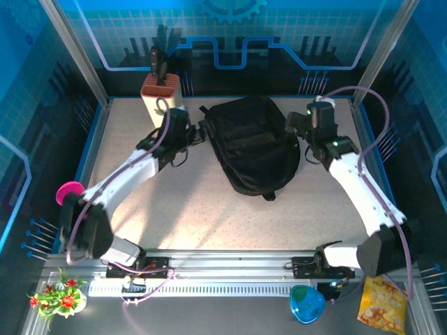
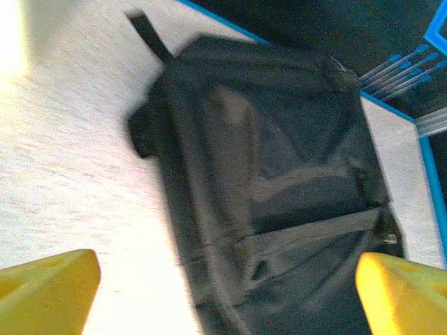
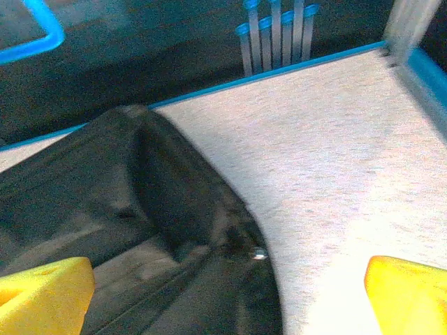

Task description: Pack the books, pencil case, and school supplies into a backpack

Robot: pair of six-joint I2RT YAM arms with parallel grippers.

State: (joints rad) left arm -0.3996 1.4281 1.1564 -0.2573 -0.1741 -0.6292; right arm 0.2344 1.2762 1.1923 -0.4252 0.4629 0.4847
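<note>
Beside the backpack, at its left edge, the left end effector is spread wide and its yellow fingers hold nothing. At the opposite edge, the right end effector is likewise spread and empty. The black backpack lies flat on the counter, toward the far side. A cream knife block stands just beyond the left arm.

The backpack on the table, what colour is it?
Black all over. The backpack shows whole and clearest in the top external view.
</note>
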